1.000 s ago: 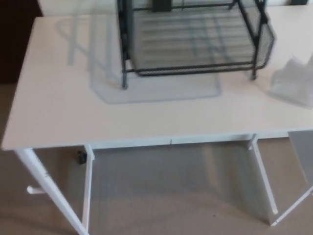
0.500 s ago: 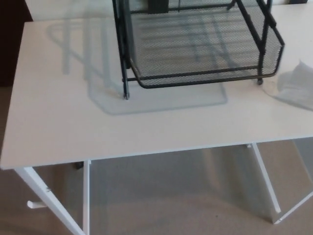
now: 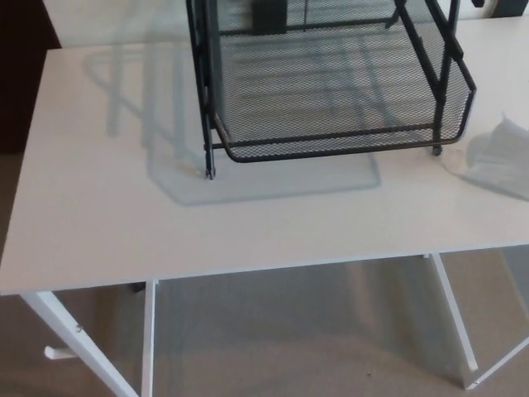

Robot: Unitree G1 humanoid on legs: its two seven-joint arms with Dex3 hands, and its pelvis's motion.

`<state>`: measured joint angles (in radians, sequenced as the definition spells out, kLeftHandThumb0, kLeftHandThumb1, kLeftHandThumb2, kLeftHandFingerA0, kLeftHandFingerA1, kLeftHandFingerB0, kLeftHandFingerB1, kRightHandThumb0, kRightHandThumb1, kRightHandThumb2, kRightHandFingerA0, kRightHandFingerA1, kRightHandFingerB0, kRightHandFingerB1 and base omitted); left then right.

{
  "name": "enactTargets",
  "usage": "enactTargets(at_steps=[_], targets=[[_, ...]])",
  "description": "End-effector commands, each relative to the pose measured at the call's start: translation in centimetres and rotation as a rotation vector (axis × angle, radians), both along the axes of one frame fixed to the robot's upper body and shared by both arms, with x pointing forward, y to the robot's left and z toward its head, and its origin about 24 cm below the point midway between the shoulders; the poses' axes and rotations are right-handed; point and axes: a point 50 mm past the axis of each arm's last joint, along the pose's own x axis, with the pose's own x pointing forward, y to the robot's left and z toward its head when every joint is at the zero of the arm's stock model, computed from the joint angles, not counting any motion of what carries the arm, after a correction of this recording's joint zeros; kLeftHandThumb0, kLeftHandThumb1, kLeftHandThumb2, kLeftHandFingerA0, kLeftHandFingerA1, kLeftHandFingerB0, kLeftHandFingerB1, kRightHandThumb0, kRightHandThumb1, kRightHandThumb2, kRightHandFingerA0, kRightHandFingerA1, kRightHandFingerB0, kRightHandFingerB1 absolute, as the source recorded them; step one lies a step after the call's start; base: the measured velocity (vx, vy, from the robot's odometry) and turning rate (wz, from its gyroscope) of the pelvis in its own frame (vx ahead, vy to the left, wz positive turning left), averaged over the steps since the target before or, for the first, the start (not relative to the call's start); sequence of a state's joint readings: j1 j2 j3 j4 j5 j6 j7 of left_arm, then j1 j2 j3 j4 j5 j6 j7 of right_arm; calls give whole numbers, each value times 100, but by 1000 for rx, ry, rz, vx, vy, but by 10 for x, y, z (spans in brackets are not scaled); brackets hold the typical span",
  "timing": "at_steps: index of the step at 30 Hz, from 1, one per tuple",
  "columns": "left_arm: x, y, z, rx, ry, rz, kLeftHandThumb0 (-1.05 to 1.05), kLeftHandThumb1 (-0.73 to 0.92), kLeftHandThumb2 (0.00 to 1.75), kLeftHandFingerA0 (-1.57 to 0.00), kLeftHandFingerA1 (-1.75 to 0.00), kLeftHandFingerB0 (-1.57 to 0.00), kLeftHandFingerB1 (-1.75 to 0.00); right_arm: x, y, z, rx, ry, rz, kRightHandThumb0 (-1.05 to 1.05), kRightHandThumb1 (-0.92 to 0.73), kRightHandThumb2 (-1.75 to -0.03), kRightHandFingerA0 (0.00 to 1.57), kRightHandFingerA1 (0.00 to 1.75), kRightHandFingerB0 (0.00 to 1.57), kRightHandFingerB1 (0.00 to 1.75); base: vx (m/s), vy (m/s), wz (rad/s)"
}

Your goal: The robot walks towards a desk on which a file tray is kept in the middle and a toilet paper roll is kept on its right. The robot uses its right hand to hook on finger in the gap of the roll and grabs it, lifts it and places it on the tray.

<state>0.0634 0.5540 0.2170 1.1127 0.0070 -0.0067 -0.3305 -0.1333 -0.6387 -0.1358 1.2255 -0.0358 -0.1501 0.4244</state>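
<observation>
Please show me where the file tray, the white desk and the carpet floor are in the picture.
file tray point(image 3: 331, 83), head view, on its bare mesh bottom.
desk point(image 3: 107, 207), head view, on the bare top, left part.
carpet floor point(image 3: 289, 331), head view, on the patch under the desk.

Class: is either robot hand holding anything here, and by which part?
Neither hand is in view, so no hold can be seen. The file tray stands on the desk with nothing gripping it.
</observation>
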Motion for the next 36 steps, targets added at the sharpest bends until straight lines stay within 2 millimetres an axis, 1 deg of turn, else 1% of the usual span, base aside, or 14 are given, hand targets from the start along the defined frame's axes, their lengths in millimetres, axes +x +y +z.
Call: enactTargets(at_steps=[1,9,13,15,36], targets=[[3,4,5,9,-35,0,-76,92,67,-1,-86,-1,-76,2,-5,6,-19,-3,-1,-73,-46,-88,5,51,3,27,0,0,0],[3,4,5,9,-35,0,-76,92,67,-1,-86,-1,-76,2,-5,6,-19,-3,-1,-73,-46,-88,5,51,3,27,0,0,0],[-8,10,7,21,-25,18,-76,92,67,-1,-86,-1,-76,4,2,0,-7,8,16,-73,-46,-88,5,51,3,27,0,0,0],[-11,11,9,25,-24,21,-76,92,67,-1,-86,-1,-76,4,4,-2,-3,11,19,-73,-46,-88,5,51,3,27,0,0,0],[-8,15,13,36,-29,15,-76,92,67,-1,-86,-1,-76,3,7,-6,8,10,15,-73,-46,-88,5,51,3,27,0,0,0]])
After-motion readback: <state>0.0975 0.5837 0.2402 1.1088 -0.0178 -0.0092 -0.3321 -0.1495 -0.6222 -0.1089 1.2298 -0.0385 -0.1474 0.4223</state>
